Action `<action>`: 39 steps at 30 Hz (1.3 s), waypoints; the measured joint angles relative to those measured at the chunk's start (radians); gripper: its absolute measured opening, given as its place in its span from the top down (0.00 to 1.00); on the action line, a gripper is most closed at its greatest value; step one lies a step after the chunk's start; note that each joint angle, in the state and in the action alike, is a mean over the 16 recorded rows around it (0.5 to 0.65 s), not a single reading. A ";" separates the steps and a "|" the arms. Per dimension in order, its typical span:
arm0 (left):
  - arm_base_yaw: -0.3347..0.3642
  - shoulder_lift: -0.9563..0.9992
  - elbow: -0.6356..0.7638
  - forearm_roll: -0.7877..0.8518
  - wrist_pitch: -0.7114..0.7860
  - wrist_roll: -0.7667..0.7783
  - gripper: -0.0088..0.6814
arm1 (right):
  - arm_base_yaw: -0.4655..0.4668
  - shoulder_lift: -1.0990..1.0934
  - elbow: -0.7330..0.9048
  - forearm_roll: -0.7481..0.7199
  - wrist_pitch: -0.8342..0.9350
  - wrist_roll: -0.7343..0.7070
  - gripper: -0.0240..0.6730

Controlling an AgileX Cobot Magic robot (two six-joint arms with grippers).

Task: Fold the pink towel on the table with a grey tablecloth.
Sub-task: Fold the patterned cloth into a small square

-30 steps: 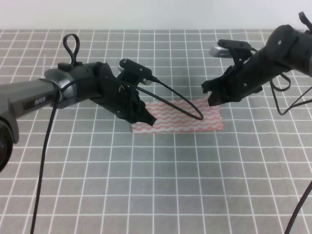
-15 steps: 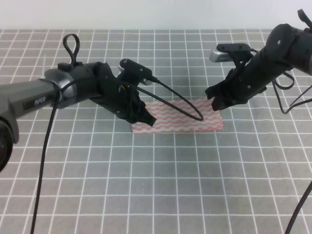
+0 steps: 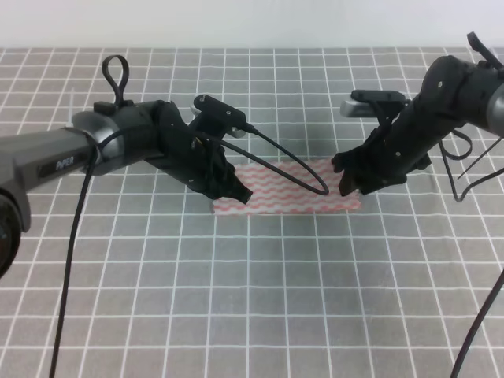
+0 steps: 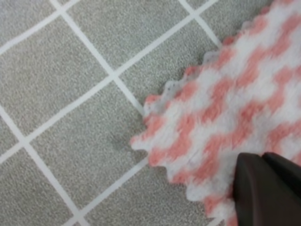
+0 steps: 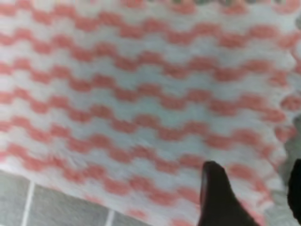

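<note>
The pink towel (image 3: 293, 189) lies flat on the table with a grey tablecloth (image 3: 252, 299). My left gripper (image 3: 238, 191) rests low on the towel's left end. In the left wrist view its dark fingertips (image 4: 265, 188) are pressed together on the towel (image 4: 221, 108) near a zigzag corner. My right gripper (image 3: 347, 182) hovers just over the towel's right end. The right wrist view shows its fingers apart, one fingertip (image 5: 215, 195) over the striped cloth (image 5: 131, 94) and the other at the frame's right border, with the towel's edge between them.
The left arm's black cable (image 3: 303, 165) loops over the middle of the towel. White grid lines (image 4: 84, 47) cover the cloth on all sides. A pale wall (image 3: 252, 24) runs behind the table's far edge.
My right gripper has come down and slightly toward the front, closer to the towel's right end. The left gripper and the towel have stayed put.
</note>
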 joint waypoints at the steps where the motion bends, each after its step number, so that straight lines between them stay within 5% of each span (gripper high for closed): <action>1: 0.000 0.000 0.000 0.000 0.000 0.001 0.99 | 0.000 0.003 0.000 0.002 0.000 0.001 0.55; 10: 0.000 0.000 0.000 0.000 -0.001 0.007 0.99 | 0.001 0.018 -0.002 0.023 -0.011 0.002 0.62; 26: -0.001 0.001 0.001 0.000 -0.001 0.011 0.99 | 0.001 0.015 -0.003 0.042 -0.031 -0.008 0.96; 39: 0.000 0.001 0.000 0.000 -0.005 0.012 0.99 | 0.001 -0.026 -0.020 0.179 -0.013 -0.110 0.98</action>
